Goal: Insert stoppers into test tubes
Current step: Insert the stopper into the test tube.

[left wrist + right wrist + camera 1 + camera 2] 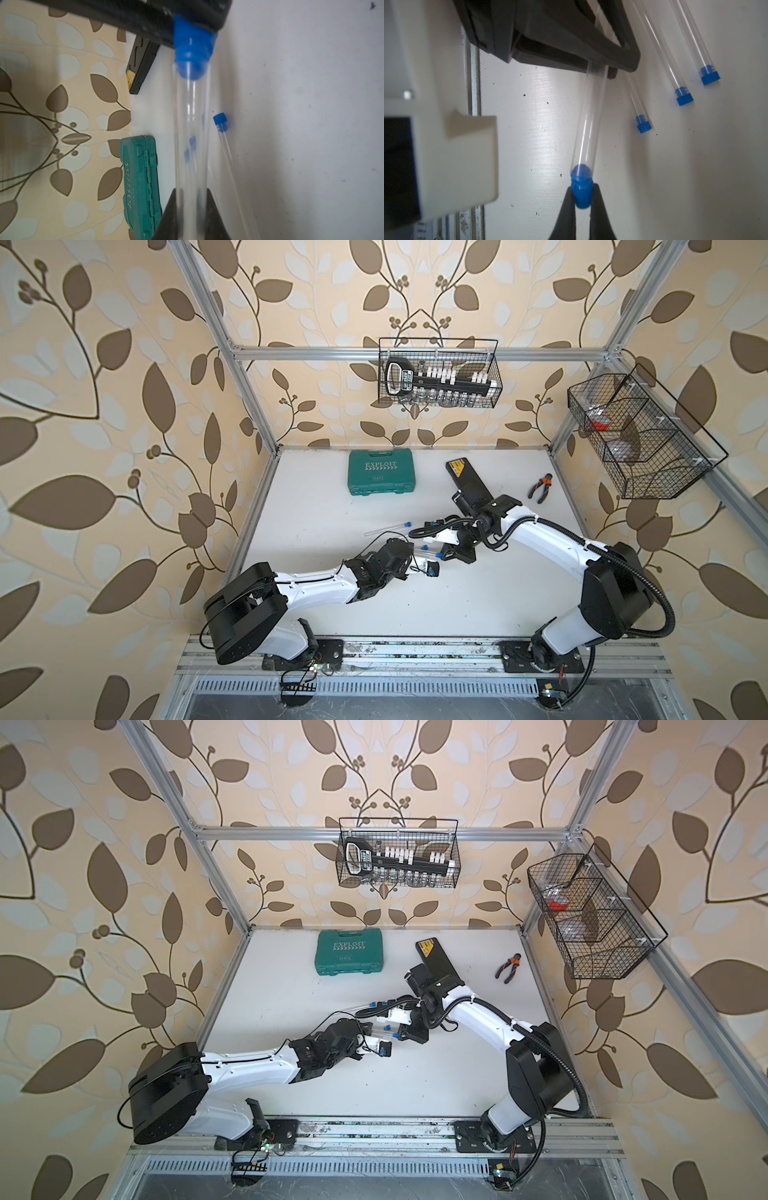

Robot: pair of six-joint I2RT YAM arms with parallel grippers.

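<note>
The white table (332, 605) carried a green tool case (381, 471) near its far edge, with a black case (467, 479) beside it toward the far right corner. The two grippers met over the table's middle. The left gripper (192, 191) was clamped tight around a clear test tube (191, 124). The right gripper (581, 195) pinched a blue stopper (193, 47), whose ribbed end sat partly inside that tube's mouth. Three other test tubes (658, 47) lay on the table just beside them, all already closed by their own stoppers (684, 98).
</note>
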